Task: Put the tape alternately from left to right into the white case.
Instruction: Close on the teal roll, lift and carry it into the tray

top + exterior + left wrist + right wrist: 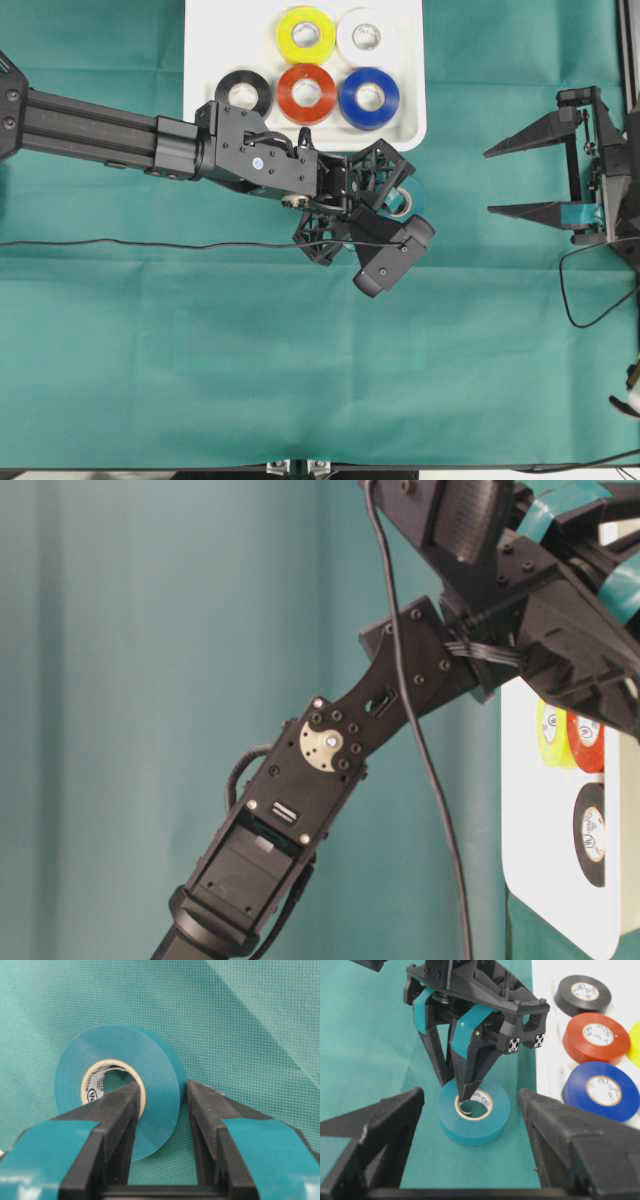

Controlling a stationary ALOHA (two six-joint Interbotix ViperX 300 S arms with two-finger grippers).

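The teal tape (410, 201) lies flat on the green cloth just below the white case (200, 105). My left gripper (396, 200) is shut on its wall, with one finger in the core and the other outside, as the left wrist view shows on the teal tape (115, 1050). In the right wrist view the left gripper (455, 1091) stands over the teal tape (492, 1122). Inside the case sit the black (243, 93), red-orange (306, 93), blue (369, 97), yellow (305, 35) and white (365, 35) rolls. My right gripper (489, 181) stands open at the right, apart from the teal roll.
The left arm (100, 130) reaches across from the left edge, and its cable (150, 244) trails over the cloth. The case's lower right corner (415, 140) is close to the held roll. Green cloth (300, 370) covers the table toward the front.
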